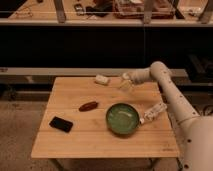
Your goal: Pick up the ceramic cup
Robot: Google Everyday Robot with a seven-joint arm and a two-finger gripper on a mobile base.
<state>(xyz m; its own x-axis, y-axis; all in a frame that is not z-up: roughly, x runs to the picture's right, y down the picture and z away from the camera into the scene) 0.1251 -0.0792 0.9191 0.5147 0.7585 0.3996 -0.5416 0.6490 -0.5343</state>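
Note:
My gripper (pixel 124 81) is at the far right part of the wooden table (pixel 75 135), reaching in from the right at the end of the pale arm (pixel 165 82). It is right at the spot where the small white ceramic cup (pixel 127 87) stands, and it covers most of the cup. I cannot tell whether it touches the cup. The wide green bowl (pixel 122 119) sits in front of it, nearer the table's front edge.
A flat whitish block (pixel 102 79) lies at the back of the table, left of the gripper. A reddish-brown oblong thing (pixel 88 106) and a black flat device (pixel 61 124) lie to the left. A whitish elongated thing (pixel 153 112) lies right of the bowl. Dark shelving stands behind.

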